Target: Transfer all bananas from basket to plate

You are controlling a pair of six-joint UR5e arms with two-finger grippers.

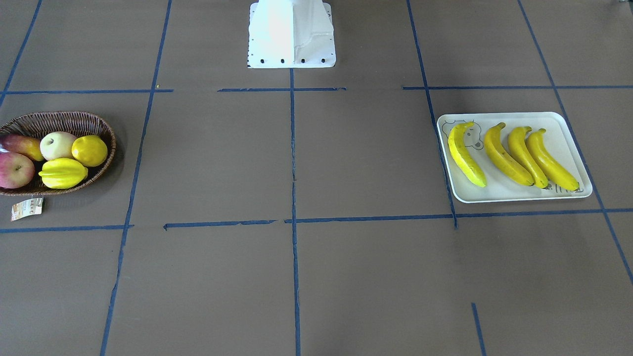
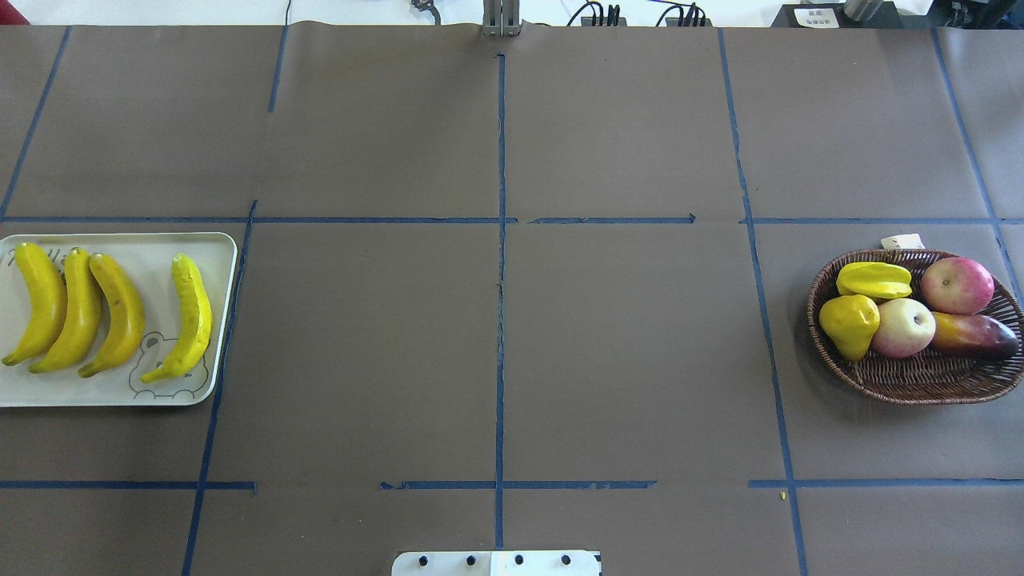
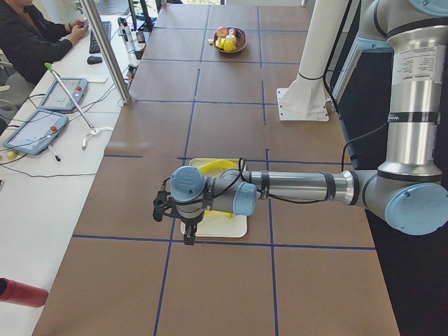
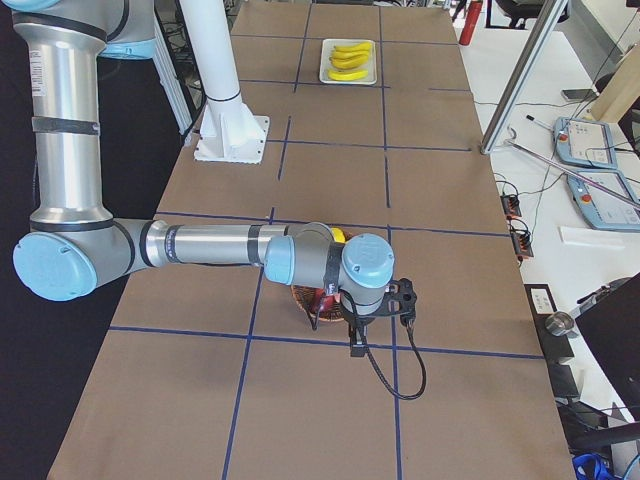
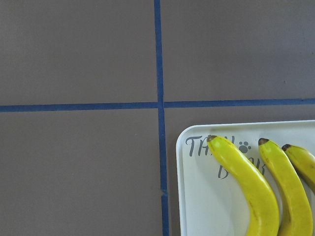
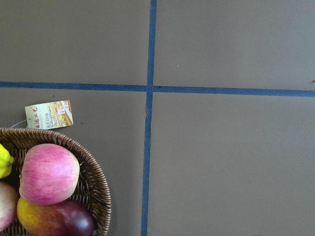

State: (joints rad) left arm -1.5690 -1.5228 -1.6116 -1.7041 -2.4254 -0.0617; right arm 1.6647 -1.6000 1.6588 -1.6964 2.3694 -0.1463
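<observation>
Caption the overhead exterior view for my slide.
Four bananas lie side by side on the bear-print plate; the wicker basket opposite holds apples, starfruit, lemon, mango.

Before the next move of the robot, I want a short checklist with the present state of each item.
1. All four bananas lie on the plate: ok.
2. The basket holds no banana, only other fruit: ok.
3. No banana hangs over the plate's rim: ok.
4. Left gripper open: cannot tell; holding nothing: ok.
5. Right gripper open: cannot tell; holding nothing: ok.
</observation>
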